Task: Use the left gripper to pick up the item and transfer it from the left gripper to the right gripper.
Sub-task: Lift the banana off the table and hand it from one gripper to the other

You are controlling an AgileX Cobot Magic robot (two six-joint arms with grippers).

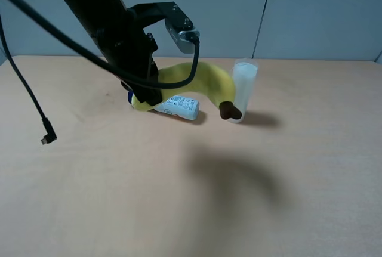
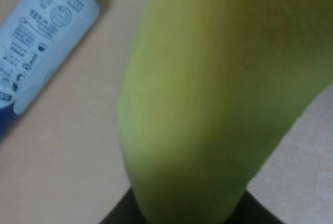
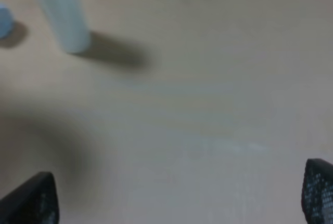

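Observation:
The item, a curved yellow banana (image 1: 203, 81) with a dark brown stem tip, hangs in the air above the table. My left gripper (image 1: 146, 93) is shut on its left end. The stem end reaches toward the upright cylinder. In the left wrist view the banana (image 2: 208, 94) fills most of the picture, with dark finger parts at the bottom edge. My right gripper (image 3: 177, 198) is out of the exterior high view. In the right wrist view its fingertips (image 3: 36, 198) stand far apart and empty above bare table.
A white bottle (image 1: 179, 107) with a dark blue cap lies on the table under the banana and also shows in the left wrist view (image 2: 36, 42). A translucent white cylinder (image 1: 243, 90) stands upright beside the stem tip, also in the right wrist view (image 3: 60, 11). A loose black cable (image 1: 48, 135) hangs at left.

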